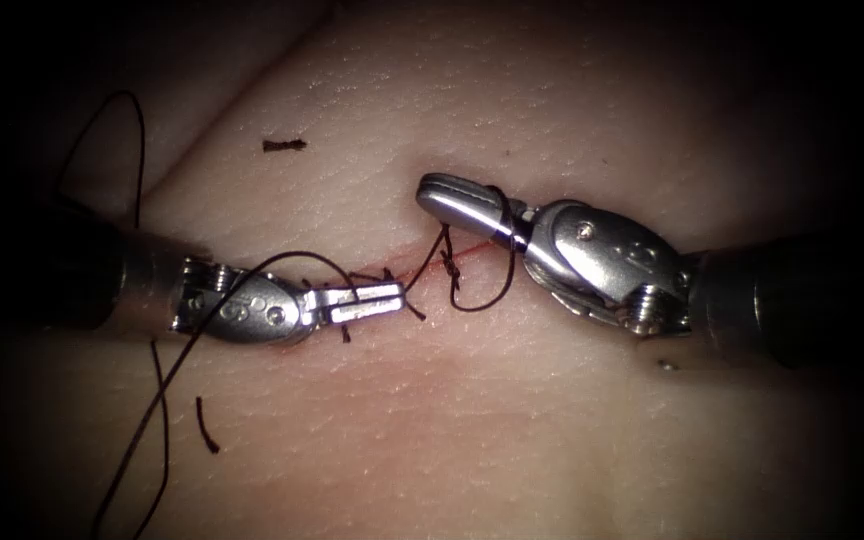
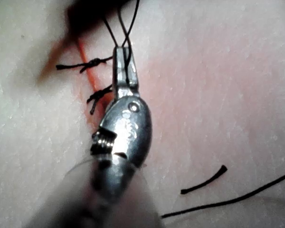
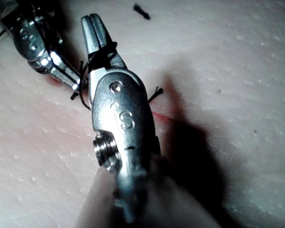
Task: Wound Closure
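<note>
**A:** What has the left tool (image 1: 377, 302) got?

**B:** Its jaws are together, lying flat over the cut (image 1: 422, 268) with the tip pointing toward the right tool. The thread (image 1: 252, 285) runs in an arc over its wrist to the jaws, and in the left wrist view two strands lead away from the jaw tip, so I read it as clamped on the thread, though the exact grip point is hard to make out.

**A:** And the right tool (image 1: 444, 195)?

**B:** Jaws pressed together as well, tip raised just above the cut. A loop of thread is wrapped around the closed jaws near their base; the right wrist view shows the dark strand crossing them. Nothing sits between the jaws that I can see, so it holds nothing; the thread only touches it on the outside.

**A:** Where is the needle?

**B:** I cannot tell from these views.

**A:** The tissue (image 1: 572, 440)?

**B:** Pale, with a thin line of red fluid (image 1: 467, 252) along the cut. Knotted stitches (image 2: 99, 93) with short tails cross the cut beside the left tool. Loose cut ends of thread (image 1: 284, 145) lie on the skin, one above the left tool and another below it, left of the cut. The long thread trails off past the left tool's shaft.
</note>
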`<action>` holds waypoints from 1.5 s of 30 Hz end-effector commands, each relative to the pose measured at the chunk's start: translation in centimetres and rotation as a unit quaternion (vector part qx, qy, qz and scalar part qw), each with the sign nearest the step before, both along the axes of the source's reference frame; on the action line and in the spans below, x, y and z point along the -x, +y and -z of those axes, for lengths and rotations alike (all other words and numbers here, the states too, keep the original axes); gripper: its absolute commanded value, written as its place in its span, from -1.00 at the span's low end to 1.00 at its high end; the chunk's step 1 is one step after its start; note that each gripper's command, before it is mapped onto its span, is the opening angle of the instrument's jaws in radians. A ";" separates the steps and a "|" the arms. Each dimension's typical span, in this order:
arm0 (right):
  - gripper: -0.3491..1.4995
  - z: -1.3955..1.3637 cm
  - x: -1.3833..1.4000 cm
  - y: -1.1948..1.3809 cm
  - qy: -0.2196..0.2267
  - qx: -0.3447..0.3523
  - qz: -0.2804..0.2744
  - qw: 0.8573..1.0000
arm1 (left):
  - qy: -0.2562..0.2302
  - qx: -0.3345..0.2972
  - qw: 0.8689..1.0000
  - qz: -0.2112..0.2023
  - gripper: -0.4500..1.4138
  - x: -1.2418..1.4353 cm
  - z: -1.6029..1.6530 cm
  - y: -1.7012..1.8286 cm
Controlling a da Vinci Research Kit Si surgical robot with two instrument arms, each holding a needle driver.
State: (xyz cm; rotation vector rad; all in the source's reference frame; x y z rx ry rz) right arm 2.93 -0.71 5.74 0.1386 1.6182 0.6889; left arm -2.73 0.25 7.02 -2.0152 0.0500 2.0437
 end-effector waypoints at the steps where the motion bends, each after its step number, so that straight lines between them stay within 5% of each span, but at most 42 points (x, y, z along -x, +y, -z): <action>1: -0.78 -0.05 -0.08 -0.04 -0.012 -0.002 0.007 1.000 | -0.001 0.000 1.000 -0.001 -1.00 0.07 -0.04 -0.07; 5: -0.38 -0.14 -0.12 0.01 -0.039 -0.029 0.014 0.999 | -0.002 -0.001 1.000 -0.001 -1.00 0.12 0.04 -0.12; 11: -0.33 -0.32 -0.24 -0.11 -0.100 -0.109 0.026 0.989 | -0.004 -0.003 1.000 -0.001 -1.00 0.19 0.16 -0.17; 19: 0.20 -0.60 -0.22 -0.17 -0.164 -0.153 0.012 0.975 | -0.005 -0.005 1.000 -0.001 -1.00 0.22 0.24 -0.19; 36: 0.27 -0.72 -0.17 -0.11 -0.276 -0.186 -0.059 0.941 | -0.005 -0.008 1.000 0.000 -1.00 0.30 0.30 -0.25; 45: 0.25 -1.14 -0.06 -0.09 -0.303 -0.237 -0.067 0.920 | -0.007 -0.007 1.000 -0.001 -1.00 0.32 0.30 -0.25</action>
